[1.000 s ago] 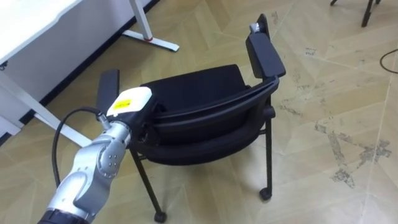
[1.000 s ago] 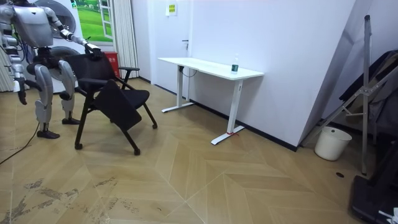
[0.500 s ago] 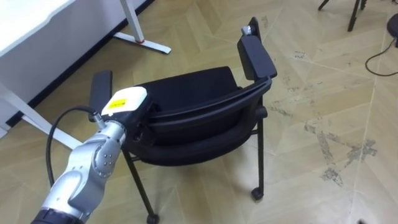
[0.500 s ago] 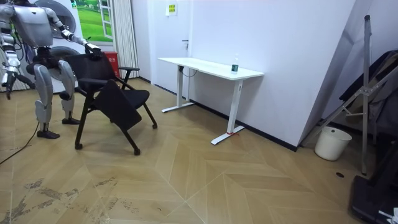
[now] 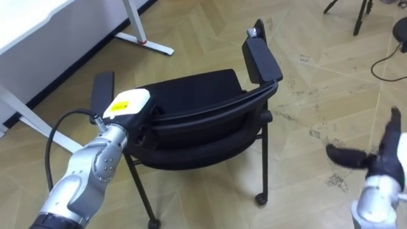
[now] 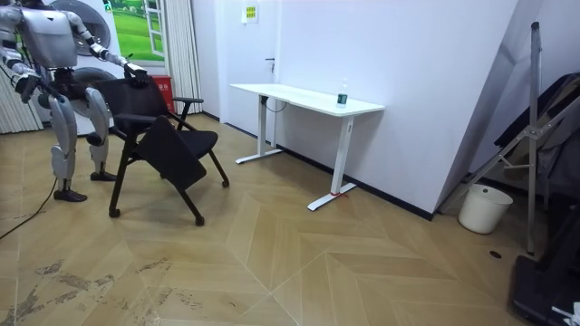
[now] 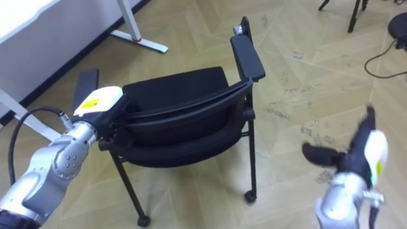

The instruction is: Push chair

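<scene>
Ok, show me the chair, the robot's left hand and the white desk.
chair [image 5: 210,118], left eye view, on its backrest.
left hand [image 5: 130,104], left eye view, on the back of the hand.
white desk [image 6: 304,97], room view, on its tabletop.

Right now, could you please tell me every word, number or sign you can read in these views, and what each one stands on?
Nothing can be quoted; every print is too small or blurred.
On the wall, a yellow sign: too small to read.
On the back of the left hand, a yellow label: marks blurred.
Behind the robot, a green picture: no legible words.
</scene>
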